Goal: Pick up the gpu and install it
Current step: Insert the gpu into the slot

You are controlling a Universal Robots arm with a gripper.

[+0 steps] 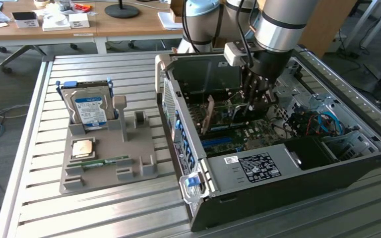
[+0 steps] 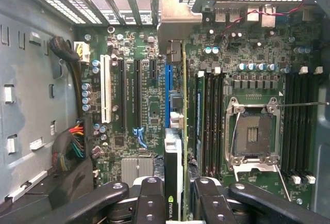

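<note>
My gripper (image 1: 252, 101) reaches down into the open computer case (image 1: 349, 163) and is shut on the gpu (image 1: 233, 110). In the wrist view the gpu (image 2: 184, 131) shows edge-on as a thin green line, with its black fan side and a green logo between my fingers (image 2: 150, 199). Its silver end bracket (image 2: 178, 22) points at the case's rear slot openings. The card hangs upright over the motherboard (image 2: 139, 110), right beside the long blue slot (image 2: 168, 87). Whether its edge touches the slot I cannot tell.
The open processor socket (image 2: 252, 133) and black memory slots (image 2: 211, 121) lie beside the card. A power supply (image 1: 257, 166) and cables (image 1: 323, 124) fill the case's near side. At the exterior view's left, a grey fixture (image 1: 111, 163) holds a hard drive (image 1: 90, 110), a chip and a memory stick.
</note>
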